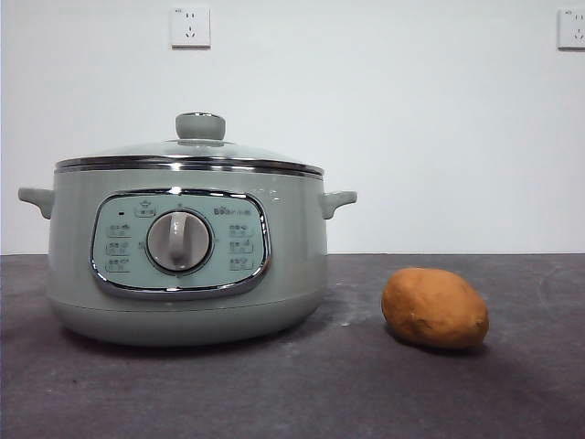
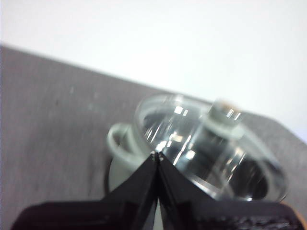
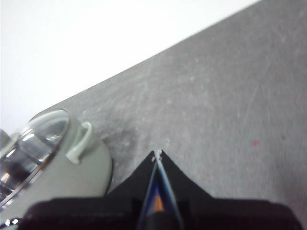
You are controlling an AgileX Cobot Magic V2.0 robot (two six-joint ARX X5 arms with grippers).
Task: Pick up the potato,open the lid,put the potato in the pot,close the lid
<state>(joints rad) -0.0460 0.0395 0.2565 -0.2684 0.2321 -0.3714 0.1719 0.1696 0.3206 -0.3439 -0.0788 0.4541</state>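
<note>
The sage-green pot [image 1: 187,256] stands on the dark table at the left, with the glass lid [image 1: 187,155] closed on it and its green knob [image 1: 200,125] on top. The orange-brown potato [image 1: 434,308] lies on the table to the right of the pot. Neither arm shows in the front view. My left gripper [image 2: 157,155] is shut and empty, above the pot's side, with the lid [image 2: 206,148] and a handle [image 2: 120,141] beyond it. My right gripper [image 3: 157,154] is shut and empty over bare table, the pot [image 3: 57,158] off to one side.
The dark grey table [image 1: 366,393] runs to a white wall behind with two sockets [image 1: 190,26]. The pot's side handles [image 1: 336,201] stick out on both sides. An orange patch shows between the right jaws' base.
</note>
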